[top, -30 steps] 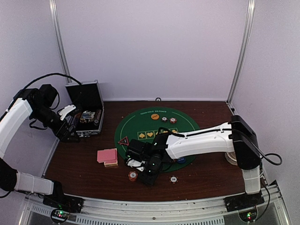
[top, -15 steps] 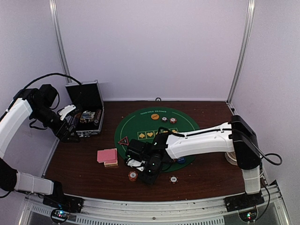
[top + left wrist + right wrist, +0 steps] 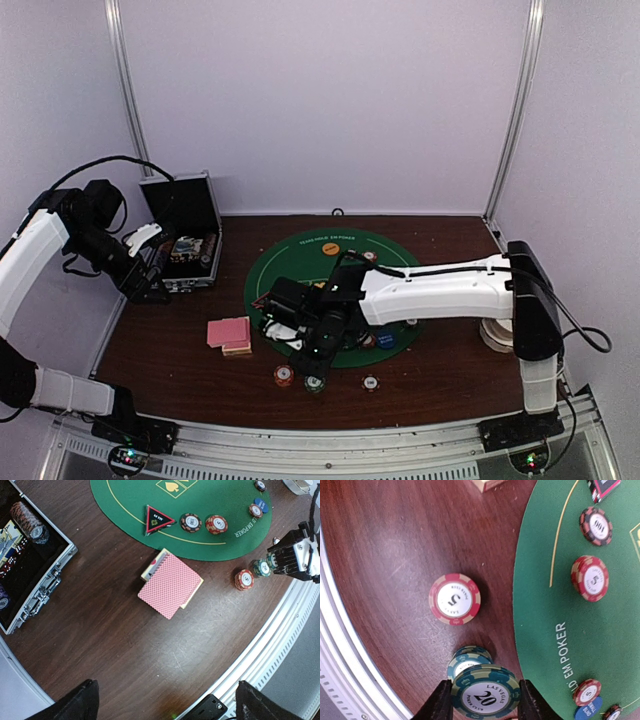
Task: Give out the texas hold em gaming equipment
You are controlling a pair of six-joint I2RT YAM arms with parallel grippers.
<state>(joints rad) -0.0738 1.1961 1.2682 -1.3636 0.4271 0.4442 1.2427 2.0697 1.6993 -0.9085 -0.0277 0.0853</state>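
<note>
right jaws: my right gripper (image 3: pixel 485 708) is part closed on a green chip (image 3: pixel 486 694). Both fingers look pressed to its rim, and the chip sits flat, face up to the wrist camera.
left jaws: left gripper (image 3: pixel 169 702) is wide open with nothing between the fingers. It hangs by the case (image 3: pixel 50 577) at 10 o'clock of the table (image 3: pixel 100 645).
held chip: over bare wood, just off the near edge of the mat (image 3: pixel 555 555). I judge it lifted, since it reads bigger than the green stack below.
under it: green stack (image 3: pixel 468 659) is on the table, partly hidden by the held chip. It pokes out at 11 o'clock in the wrist view.
neighbours: in the top view the red chip (image 3: pixel 284 375) is just beside the stack at 9 o'clock. The white chip (image 3: pixel 371 382) is apart at 3 o'clock.
other kit: cards (image 3: pixel 170 582) lie on the wood at 9 o'clock of the right gripper. The triangle (image 3: pixel 157 519) is on the mat at 11 o'clock.
key relation: the chip is round, so there is no long axis to line up, and it is already in the jaws. Any spot on the mat lies toward 12 o'clock; free near-edge wood lies toward 3 o'clock.
nearer arm: right, by far. The left is well apart.
step, my read: carry and set down one green chip. I cannot tell the drop spot.
risk: thin rim grip, so the chip could tilt or slip on release.
</note>
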